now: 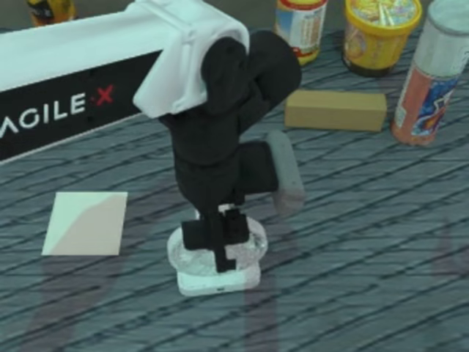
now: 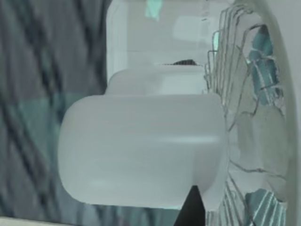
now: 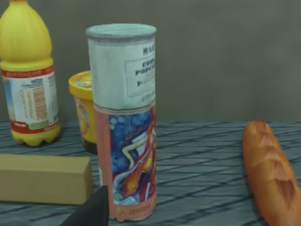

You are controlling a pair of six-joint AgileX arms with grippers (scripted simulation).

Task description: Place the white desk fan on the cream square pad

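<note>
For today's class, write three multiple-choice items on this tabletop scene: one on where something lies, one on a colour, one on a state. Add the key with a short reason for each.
1. Where does the cream square pad lie relative to the white desk fan in the top view?
A. To its left
B. To its right
C. Under it

2. What colour is the tub at the table's far edge?
A. Green
B. Yellow
C. Black

3. What is the state of the task?
A. The fan stands on the pad
B. The fan is off the pad, with the left gripper at it
C. The fan lies on the cardboard box

Key: 1 A, the pad sits bare near the left side. 2 B, its wall and rim are yellow. 3 B, fan and pad are apart and the left arm reaches down onto the fan.
</note>
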